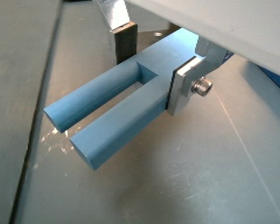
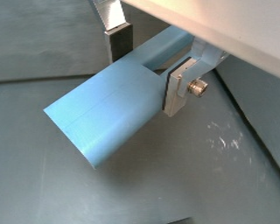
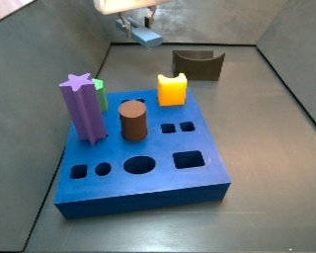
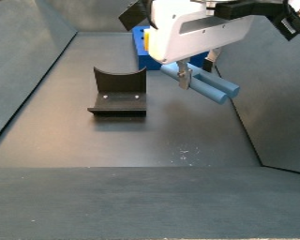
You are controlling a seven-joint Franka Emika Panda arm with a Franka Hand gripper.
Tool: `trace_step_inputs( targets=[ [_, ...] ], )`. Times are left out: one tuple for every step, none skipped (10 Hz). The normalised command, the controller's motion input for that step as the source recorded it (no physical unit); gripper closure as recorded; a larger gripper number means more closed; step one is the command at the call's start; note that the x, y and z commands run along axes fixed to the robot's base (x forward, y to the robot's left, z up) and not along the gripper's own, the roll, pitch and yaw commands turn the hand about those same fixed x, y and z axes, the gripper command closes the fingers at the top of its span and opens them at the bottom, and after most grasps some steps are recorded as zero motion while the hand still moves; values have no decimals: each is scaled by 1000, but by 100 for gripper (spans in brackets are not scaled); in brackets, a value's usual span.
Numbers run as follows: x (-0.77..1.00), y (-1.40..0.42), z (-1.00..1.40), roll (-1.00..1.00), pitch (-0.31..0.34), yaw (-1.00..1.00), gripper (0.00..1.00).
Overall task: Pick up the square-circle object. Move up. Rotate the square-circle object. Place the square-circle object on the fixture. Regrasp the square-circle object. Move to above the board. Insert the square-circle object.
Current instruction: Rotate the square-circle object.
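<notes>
— Count of things first, please: what is on the floor?

— One board (image 3: 145, 183), a thick blue slab lying flat on the dark floor. One purple star-topped post (image 3: 83, 107), one brown cylinder (image 3: 131, 123) and one orange-yellow notched block (image 3: 172, 89) stand upright on it. A bit of green (image 3: 102, 91) shows behind the post; what it is cannot be told. Seven unfilled holes show in a side view: two round, two square, a small pair, and one more behind the brown cylinder. One fixture (image 4: 117, 93), dark brown with a scooped top, sits on the floor apart from the board.

— And the claw?

— One gripper (image 1: 154, 59), raised above the floor, near the back wall in a side view. Its two silver fingers (image 1: 184, 85) are clamped on the one square-circle object (image 1: 113, 109), gripping it around its middle. The peg lies about level, its two ends sticking out on either side of the fingers.

— Is the peg touching anything else?

— No. In both side views the pale blue peg (image 4: 206, 84) hangs in the air, clear of the fixture and the board.
</notes>
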Motion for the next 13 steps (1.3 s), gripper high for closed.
trace_step_inputs(
  targets=[
    [8,15,-29,1,-14,-1000,100],
    [8,15,-29,1,-15,-1000,100],
    [7,16,-29,2,-18,-1000,100],
    [7,15,-29,2,-20,-1000,100],
    [6,16,-29,2,-24,-1000,100],
    [6,16,-30,3,-31,-944,100],
    [5,16,-30,2,-30,-694,100],
    [4,15,-30,2,-29,-412,100],
    [4,15,-30,2,-29,-272,100],
    [4,15,-30,2,-29,-209,100],
    [0,0,-1000,0,0,0,100],
    [4,1,-1000,1,-4,16,100],
    [21,2,-1000,-4,-16,19,100]
  ],
)
